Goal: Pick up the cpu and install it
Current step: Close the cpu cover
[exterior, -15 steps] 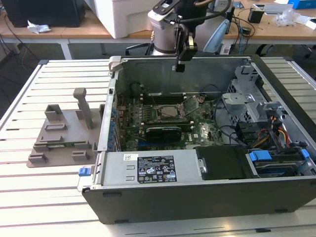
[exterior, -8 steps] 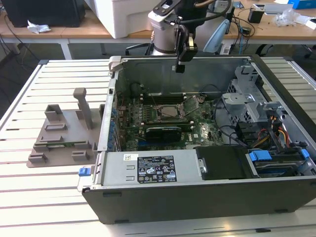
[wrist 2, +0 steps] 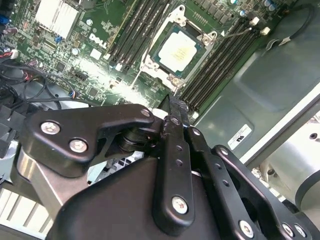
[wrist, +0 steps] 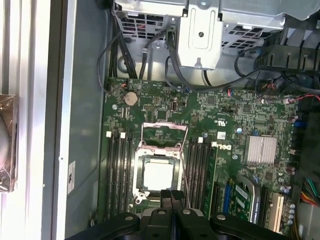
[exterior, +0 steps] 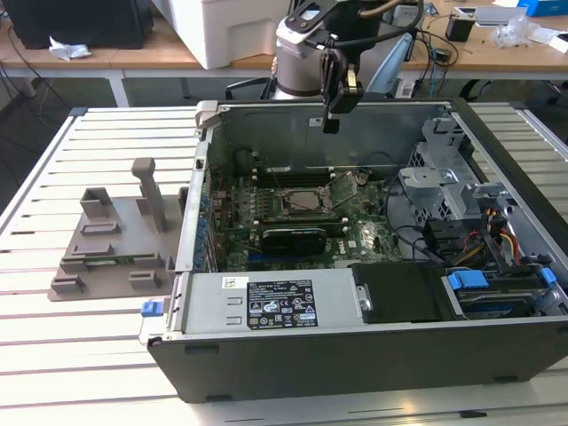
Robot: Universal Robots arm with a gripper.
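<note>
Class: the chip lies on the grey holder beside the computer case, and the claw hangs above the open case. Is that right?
No. In both wrist views the chip lies in its socket on the green board inside the case, not on the holder. The claw does hang above the case.

The cpu lies in the socket inside the case; the holder sits beside the case, at the exterior view's left.

cpu edge partly hid. behind fingers
</note>
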